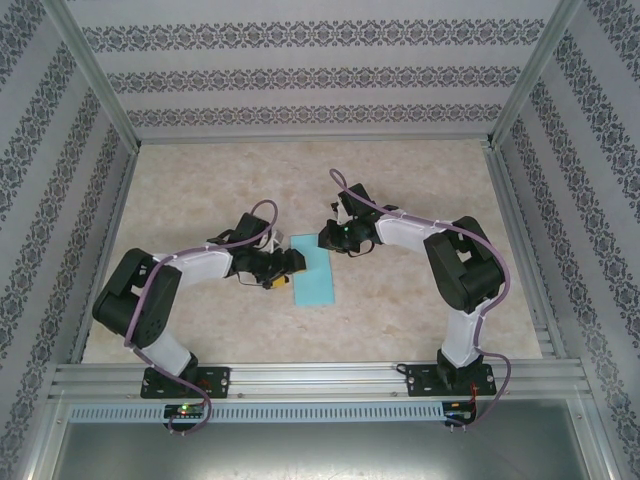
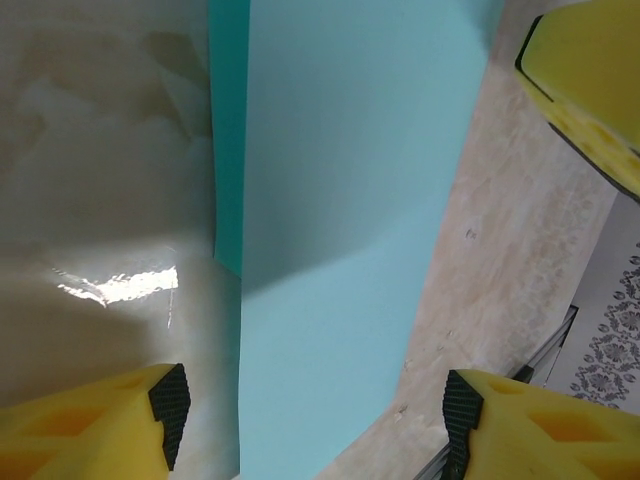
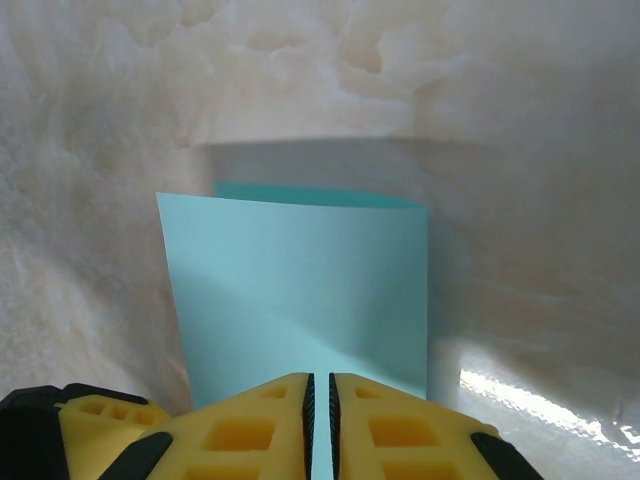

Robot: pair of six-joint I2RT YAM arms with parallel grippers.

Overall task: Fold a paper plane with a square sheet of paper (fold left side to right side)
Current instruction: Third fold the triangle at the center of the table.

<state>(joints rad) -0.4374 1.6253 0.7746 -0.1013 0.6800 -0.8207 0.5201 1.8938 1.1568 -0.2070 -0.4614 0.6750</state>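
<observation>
Square sheet of paper (image 1: pixel 312 272), folded in half, lies on the marbled table (image 1: pixel 200 180), the right gripper (image 3: pixel 320 410) shut over its end, the left gripper (image 2: pixel 315 410) spread wide astride it.

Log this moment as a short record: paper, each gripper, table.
paper: square sheet of paper, folded in half into a narrow two-layer rectangle
left gripper: jaws open, straddling the paper
right gripper: jaws shut at the paper's far short edge; whether it pinches the paper is unclear
surface: beige marbled table
</observation>
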